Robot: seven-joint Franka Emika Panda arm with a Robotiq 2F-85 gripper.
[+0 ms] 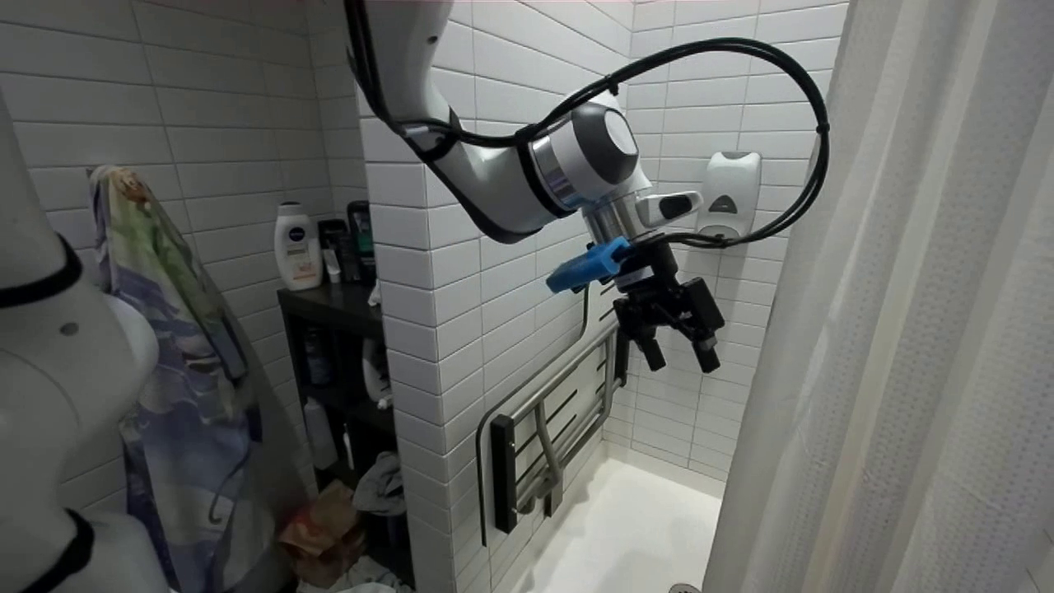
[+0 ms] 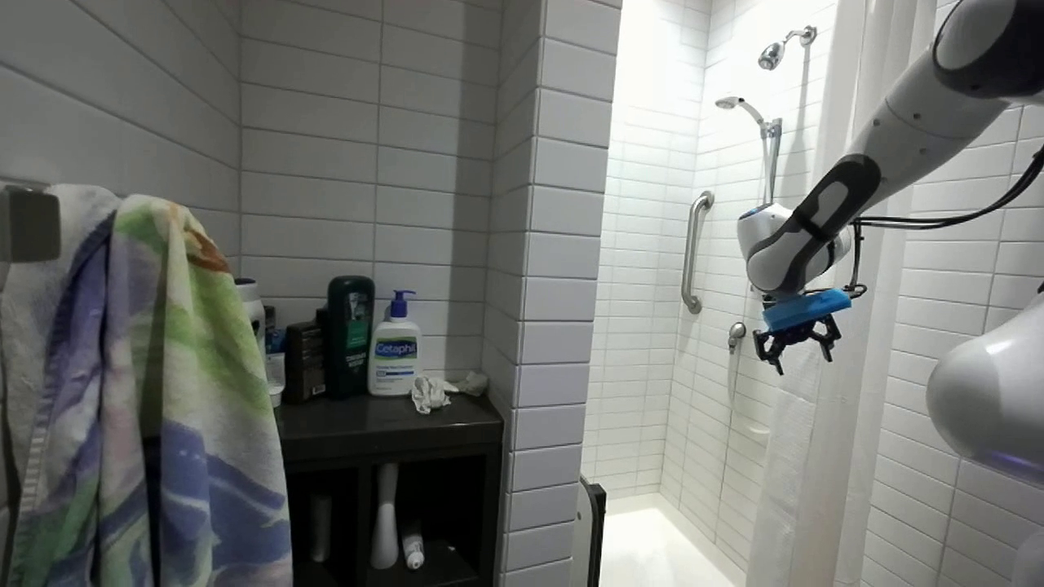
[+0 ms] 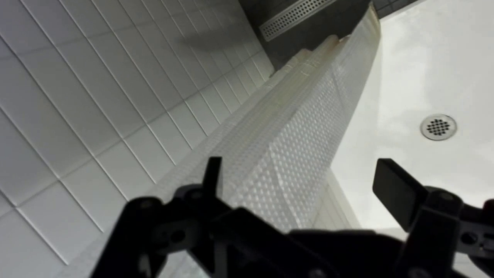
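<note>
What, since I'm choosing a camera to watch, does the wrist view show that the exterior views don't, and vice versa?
Only the wrist view: the long perforated floor grate.
Only the exterior views: the hanging towel and blue block, in both; the wall dispenser, in an exterior view.
All share the open gripper, the shower curtain and the white shower floor.

— Curtain [image 1: 881,329], 3 o'clock in an exterior view?
— Cloth-like, waffle-textured, matt.
— Gripper [image 1: 682,363], 4 o'clock there?
— Plastic-looking, mostly matt.
— Drain [image 3: 438,127], 3 o'clock, wrist view?
— Metal, satin-looking; shower floor [image 3: 417,81] around it smooth, glossy.
— Towel [image 2: 208,342], 9 o'clock in an exterior view?
— Soft cloth, matt.
— Grab bar [image 2: 692,253], 3 o'clock there?
— Metal, smooth, shiny.
</note>
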